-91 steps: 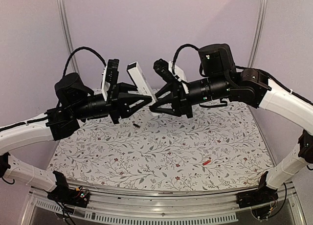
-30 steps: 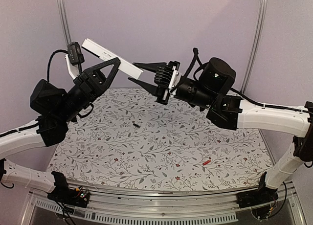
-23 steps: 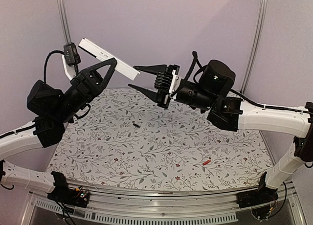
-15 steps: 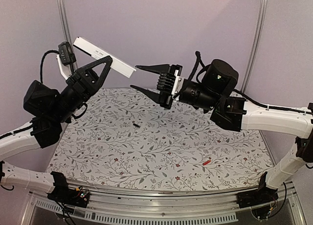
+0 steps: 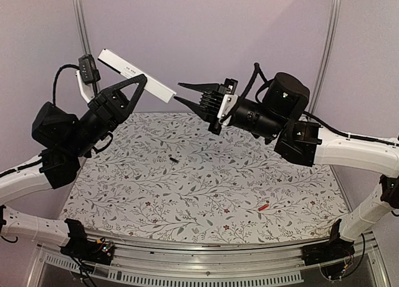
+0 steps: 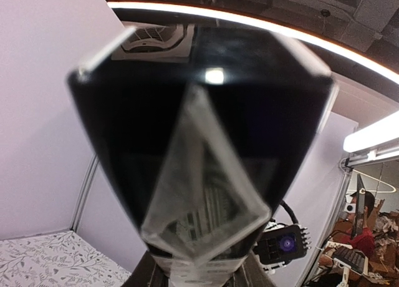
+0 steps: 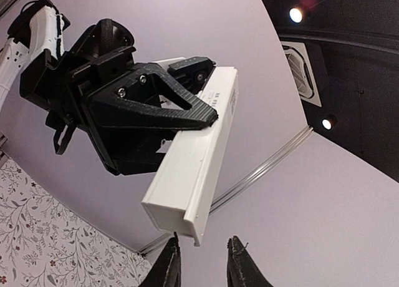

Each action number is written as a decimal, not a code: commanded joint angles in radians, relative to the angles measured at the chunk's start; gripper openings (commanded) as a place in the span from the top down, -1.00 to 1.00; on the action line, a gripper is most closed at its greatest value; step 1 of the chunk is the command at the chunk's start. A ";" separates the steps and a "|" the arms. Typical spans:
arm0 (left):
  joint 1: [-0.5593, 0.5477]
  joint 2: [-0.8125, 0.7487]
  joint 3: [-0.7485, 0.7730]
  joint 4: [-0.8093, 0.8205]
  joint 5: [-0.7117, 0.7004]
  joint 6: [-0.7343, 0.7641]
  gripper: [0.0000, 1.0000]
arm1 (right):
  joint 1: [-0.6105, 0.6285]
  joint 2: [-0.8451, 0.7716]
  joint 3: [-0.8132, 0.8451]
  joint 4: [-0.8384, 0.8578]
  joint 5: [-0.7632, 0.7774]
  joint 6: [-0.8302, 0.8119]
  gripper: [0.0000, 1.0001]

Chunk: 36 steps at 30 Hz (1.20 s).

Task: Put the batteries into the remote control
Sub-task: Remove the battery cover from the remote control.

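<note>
Left gripper point(image 5: 138, 82) clamps remote point(image 5: 128, 68) mid-body | right gripper point(image 5: 179, 92) spread, empty | I judge remote light, stiff, slick: take long edges.

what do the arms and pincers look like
The left arm and right arm have white tubular links joined by bulky black motor housings, with a black cable looping at each wrist. The left pincer and right pincer are matte black with long tapering fingers; one left finger shows a triangular cut-out and small screws. A small black camera sits on a white bracket.
</note>
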 commanded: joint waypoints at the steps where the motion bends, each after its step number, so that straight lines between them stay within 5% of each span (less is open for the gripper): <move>1: 0.007 -0.007 0.000 -0.004 -0.001 0.016 1.00 | 0.006 -0.031 0.025 -0.048 0.015 -0.040 0.55; 22: 0.012 -0.012 -0.012 -0.003 -0.012 0.020 1.00 | 0.013 0.001 0.052 -0.057 -0.025 -0.022 0.69; 25: 0.012 -0.013 -0.014 -0.001 -0.013 0.020 1.00 | 0.016 0.006 0.055 -0.057 -0.026 -0.027 0.89; 36: 0.016 -0.022 -0.025 0.001 -0.020 0.025 1.00 | 0.021 0.014 0.070 -0.046 0.022 0.020 1.00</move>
